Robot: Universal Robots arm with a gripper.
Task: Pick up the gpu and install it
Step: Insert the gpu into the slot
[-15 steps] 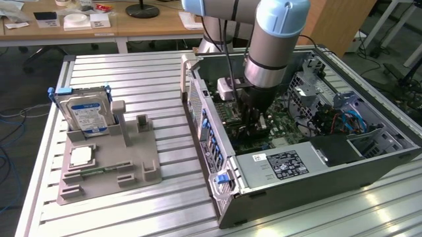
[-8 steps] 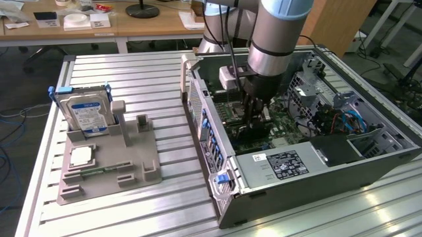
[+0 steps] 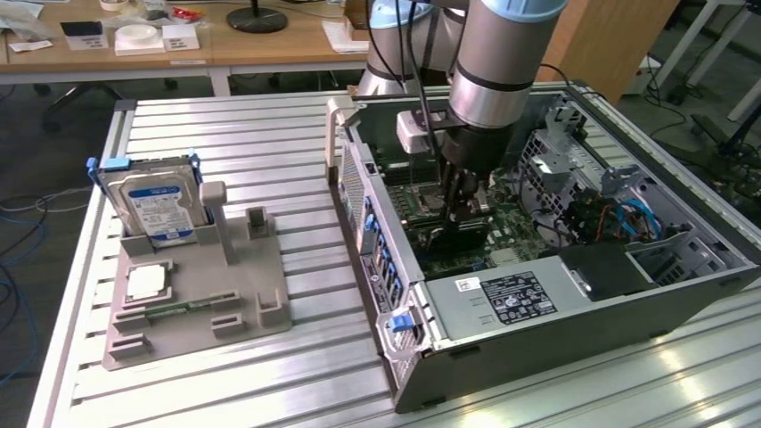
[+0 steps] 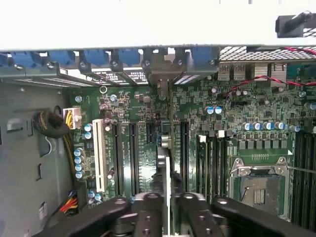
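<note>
Clamped edge-on in the gripper [image 4: 167, 207], gpu [image 4: 167, 168] hanging straight below, long axis along the motherboard [image 4: 217, 128] slots.

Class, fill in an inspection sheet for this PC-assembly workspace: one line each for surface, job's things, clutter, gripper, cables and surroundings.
Surface: ribbed aluminium table carrying an open computer case and a grey parts holder.
Job's things: gpu seen edge-on, standing upright over the motherboard slots, its bracket end toward the case's rear wall.
Clutter: hard drive upright in the holder; a square chip and a memory stick lying in it.
Gripper: gripper lowered inside the case, fingers on either side of the gpu's edge.
Cables: yellow, red and black wire bundle beside the motherboard; blue cables in the case.
Surroundings: wooden desks behind the table; floor cables.
</note>
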